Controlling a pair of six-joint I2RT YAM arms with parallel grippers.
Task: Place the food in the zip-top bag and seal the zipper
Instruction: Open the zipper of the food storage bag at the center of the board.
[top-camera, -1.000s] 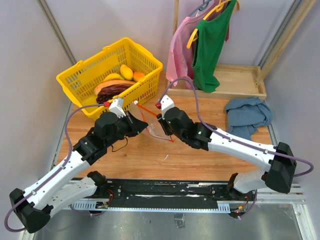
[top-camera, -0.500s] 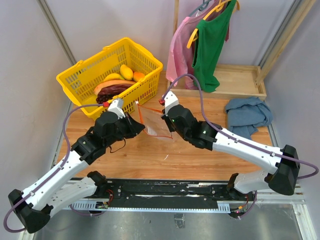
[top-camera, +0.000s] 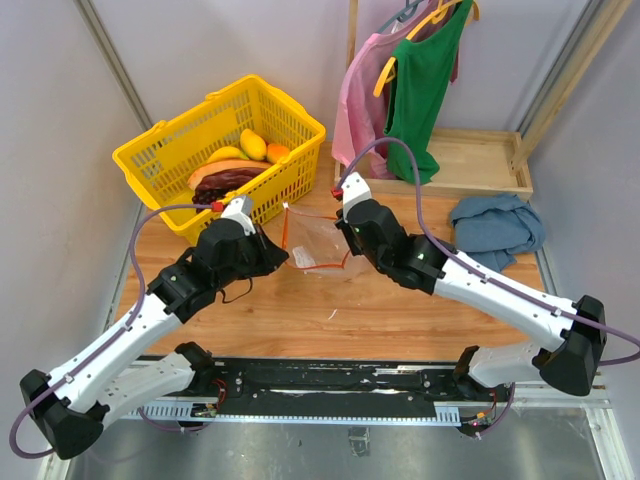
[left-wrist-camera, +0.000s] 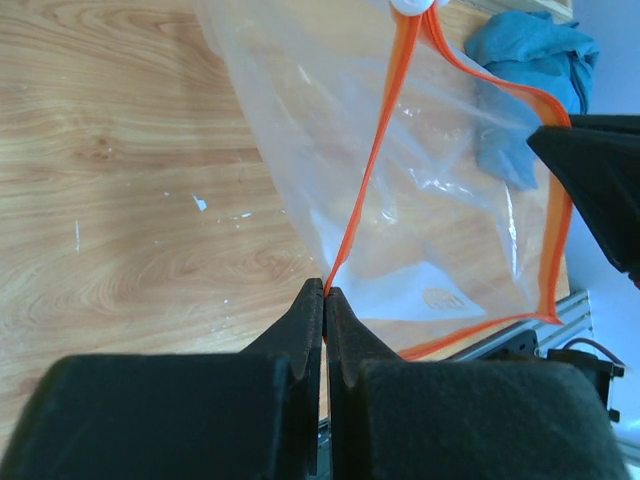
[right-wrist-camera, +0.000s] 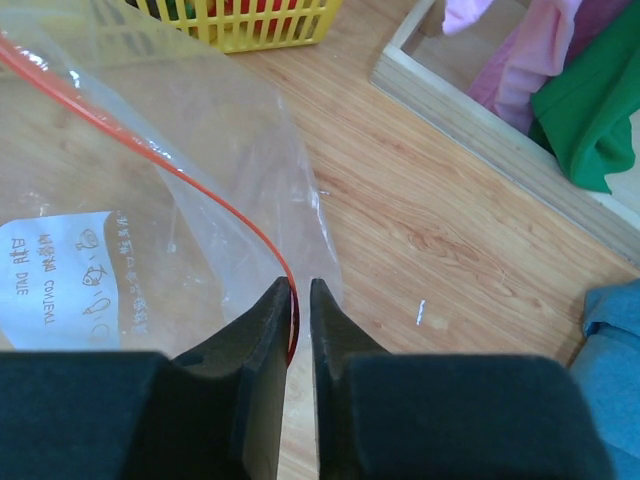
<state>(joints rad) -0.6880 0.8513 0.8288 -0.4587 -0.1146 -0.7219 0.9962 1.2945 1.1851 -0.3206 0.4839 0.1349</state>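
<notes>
Pinches the zipper (left-wrist-camera: 385, 150) of the zip-top bag (top-camera: 318, 238) in the left gripper (left-wrist-camera: 324, 296), jaws clenched tight on the orange strip with no gap showing. Nips the same bag's orange edge in the right gripper (right-wrist-camera: 298, 290) as well, jaws almost together with the thin strip running down between them. Holds the bag spread between both grippers over the desk (top-camera: 300, 315), just in front of the yellow basket (top-camera: 160, 138); cannot tell whether its lower edge touches the wood. Shows, from the left wrist, two orange strips parting from a small white tab (left-wrist-camera: 410, 6) at the top. Shows clear crinkled plastic and a white label (right-wrist-camera: 60, 280) near one corner. Has the food (top-camera: 232, 176) lying in the basket, apart from the bag: a yellow piece (top-camera: 253, 143), a long orange-brown piece (top-camera: 215, 170), a dark purple piece (top-camera: 228, 186) below it. Has a crumpled blue cloth (top-camera: 495, 225) on the desk at the right, well apart from the bag, and green and pink garments hanging behind, above a shallow wooden tray (top-camera: 470, 160)
</notes>
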